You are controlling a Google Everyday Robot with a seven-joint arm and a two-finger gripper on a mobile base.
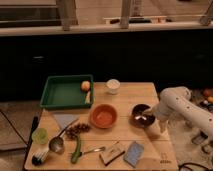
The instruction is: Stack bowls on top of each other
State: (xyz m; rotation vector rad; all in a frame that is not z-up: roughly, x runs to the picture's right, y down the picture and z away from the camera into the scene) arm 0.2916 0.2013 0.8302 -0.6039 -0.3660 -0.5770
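The end effector sits low over the desk, at the right rim of the dark brown bowl. It is open, but I cannot tell whether it touches the bowl. Its white arm reaches in from the right. The orange-red bowl stands left of the end effector, beyond the dark bowl. The two bowls are near each other but apart, both upright on the desk. Farther left and back is a green tray holding an orange. A white cup stands back and left of the end effector. Left and toward the camera lie a metal ladle and a green cucumber.
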